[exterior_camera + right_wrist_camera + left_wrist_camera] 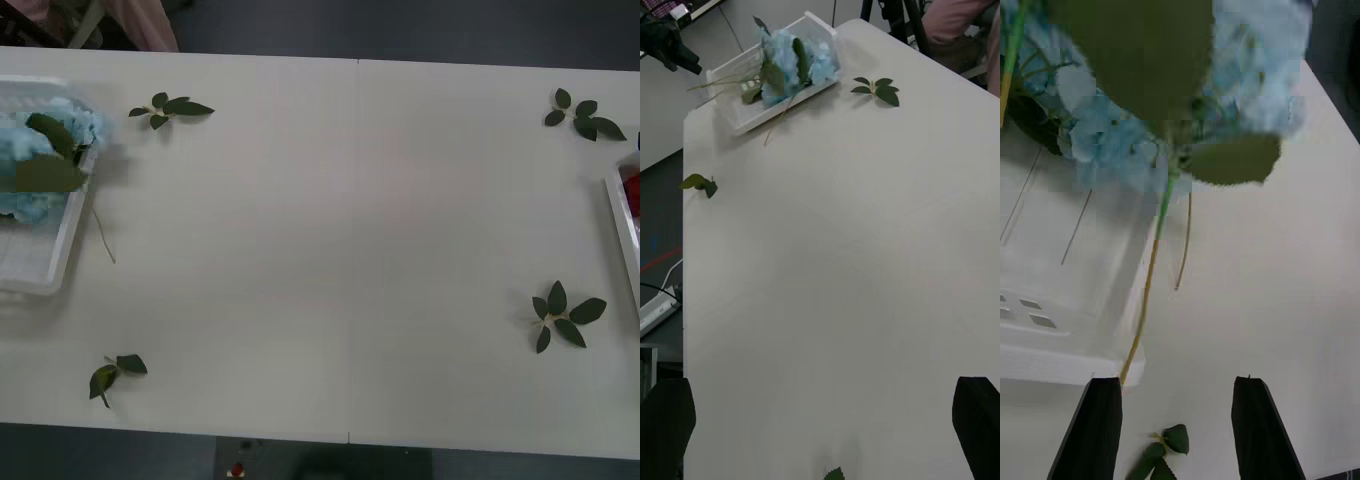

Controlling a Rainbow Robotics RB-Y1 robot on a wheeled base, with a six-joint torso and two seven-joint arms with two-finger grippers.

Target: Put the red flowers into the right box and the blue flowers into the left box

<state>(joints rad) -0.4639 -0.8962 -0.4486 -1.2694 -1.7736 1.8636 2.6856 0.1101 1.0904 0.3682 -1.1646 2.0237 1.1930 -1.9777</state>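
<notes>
Pale blue flowers with big green leaves lie heaped in the left box, a white tray at the table's far left. One thin stem reaches over its rim onto the table. A patch of the red flowers shows inside the right box, cut off by the table's far right edge. My left gripper hovers partly open beside the left box, just letting go of a blue flower's stem. Off at the table's right end, my right gripper is open, far from the blue flowers.
Loose green leaf sprigs lie scattered: back left, front left, back right and front right. The wide white table stretches between the two boxes.
</notes>
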